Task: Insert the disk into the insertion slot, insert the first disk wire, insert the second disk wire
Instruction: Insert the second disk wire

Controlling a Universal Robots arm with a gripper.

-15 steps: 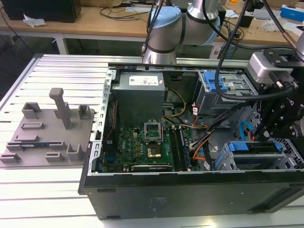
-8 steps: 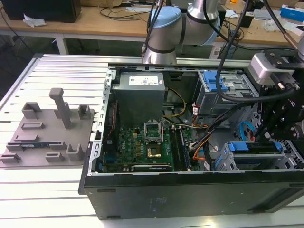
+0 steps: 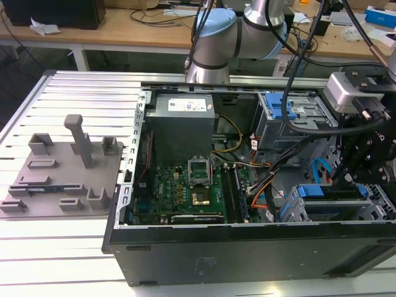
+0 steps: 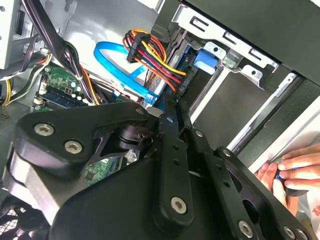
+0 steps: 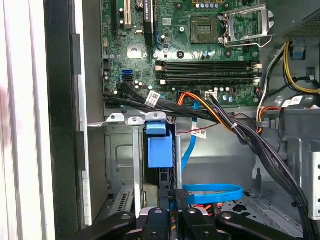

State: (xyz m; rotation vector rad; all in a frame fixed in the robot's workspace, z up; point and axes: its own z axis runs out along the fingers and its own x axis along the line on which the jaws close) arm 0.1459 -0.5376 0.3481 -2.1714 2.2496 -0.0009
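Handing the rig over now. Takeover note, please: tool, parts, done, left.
Tool: low inside the PC case, at the end of the disk bay, right beside the blue flat cable. Grip is closed or nearly so; whether it holds anything can't be told.
Disk: its blue carrier sits in the insertion slot, and it looks inserted.
Wires: the blue flat cable is right beside the tool; the red, yellow and black wire bundle with its black plug hangs near the bay. Neither can be confirmed plugged in.
Done: disk in. Left: both wires, as far as can be seen.
Note: a person's hand rests at the case edge.
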